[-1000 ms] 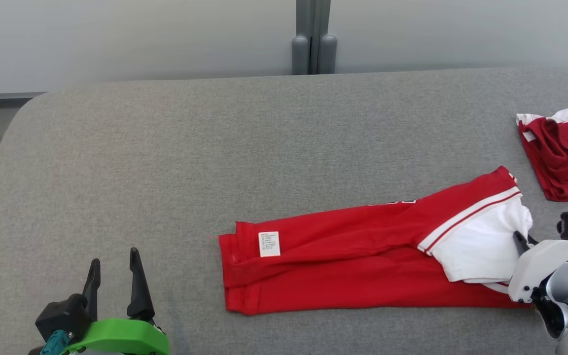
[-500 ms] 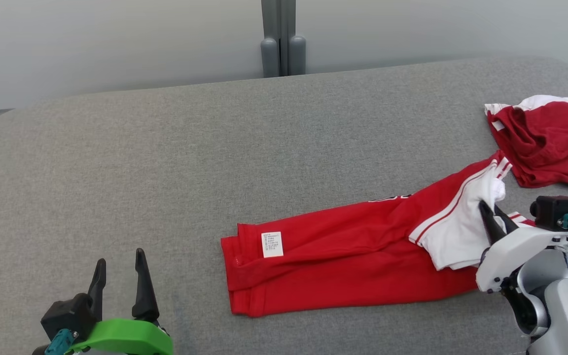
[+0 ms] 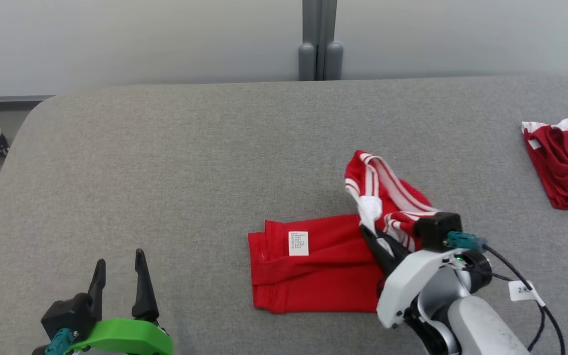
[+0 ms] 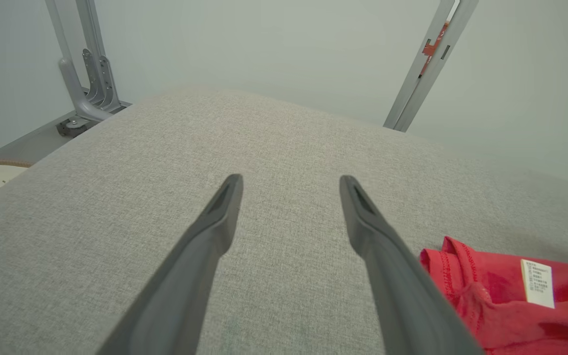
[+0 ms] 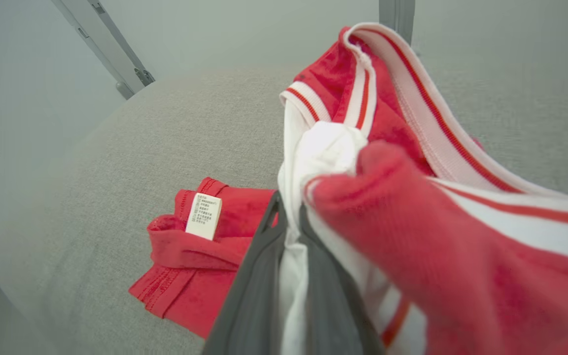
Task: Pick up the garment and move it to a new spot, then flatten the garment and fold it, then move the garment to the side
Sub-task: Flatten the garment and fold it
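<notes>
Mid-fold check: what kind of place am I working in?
Probably a robot test bay, not a home: a grey fabric-covered table, bare pale panels joined by a metal post, and a spare red garment.

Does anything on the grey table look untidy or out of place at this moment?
Yes. A second garment, red and white, lies crumpled at the right of the table, apart from the work. The red garment in the middle is bunched up at the end that the right hand pinches, not flat.

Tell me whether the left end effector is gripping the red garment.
No, the left end effector stands open and empty, and the red garment lies off to one side of it.
</notes>
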Controlling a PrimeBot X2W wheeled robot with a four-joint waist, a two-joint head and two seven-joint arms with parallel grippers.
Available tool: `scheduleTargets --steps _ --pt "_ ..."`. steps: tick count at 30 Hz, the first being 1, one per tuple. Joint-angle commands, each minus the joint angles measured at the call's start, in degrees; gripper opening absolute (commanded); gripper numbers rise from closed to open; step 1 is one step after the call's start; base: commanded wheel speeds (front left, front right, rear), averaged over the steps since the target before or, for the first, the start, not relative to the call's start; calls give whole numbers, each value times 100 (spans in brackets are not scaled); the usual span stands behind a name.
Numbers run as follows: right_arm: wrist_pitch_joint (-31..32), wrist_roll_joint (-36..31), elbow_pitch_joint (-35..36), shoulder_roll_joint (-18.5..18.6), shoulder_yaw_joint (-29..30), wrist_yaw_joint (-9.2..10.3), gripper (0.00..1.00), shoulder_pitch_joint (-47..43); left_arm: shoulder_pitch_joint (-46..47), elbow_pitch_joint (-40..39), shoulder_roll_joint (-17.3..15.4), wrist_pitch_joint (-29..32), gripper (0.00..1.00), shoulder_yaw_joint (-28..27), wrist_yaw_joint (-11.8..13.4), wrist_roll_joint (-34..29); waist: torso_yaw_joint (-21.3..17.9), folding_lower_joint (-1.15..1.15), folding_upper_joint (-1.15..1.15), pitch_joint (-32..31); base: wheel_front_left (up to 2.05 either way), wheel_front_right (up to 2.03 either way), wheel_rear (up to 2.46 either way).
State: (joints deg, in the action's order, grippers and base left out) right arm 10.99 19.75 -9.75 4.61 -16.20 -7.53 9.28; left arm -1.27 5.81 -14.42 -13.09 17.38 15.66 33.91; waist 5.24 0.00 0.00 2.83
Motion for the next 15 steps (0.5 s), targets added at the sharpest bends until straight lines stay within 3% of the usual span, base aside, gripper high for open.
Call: scheduleTargets --steps 1,15 --pt "-43 65 -79 -37 -151 10 0 118 99 -1 -44 5 100 4 1 16 149 0 0 -33 0 0 0" --pt "-552 731 -1549 -163 -1388 9 0 964 227 104 61 -40 100 72 -42 32 648 0 0 45 0 0 0"
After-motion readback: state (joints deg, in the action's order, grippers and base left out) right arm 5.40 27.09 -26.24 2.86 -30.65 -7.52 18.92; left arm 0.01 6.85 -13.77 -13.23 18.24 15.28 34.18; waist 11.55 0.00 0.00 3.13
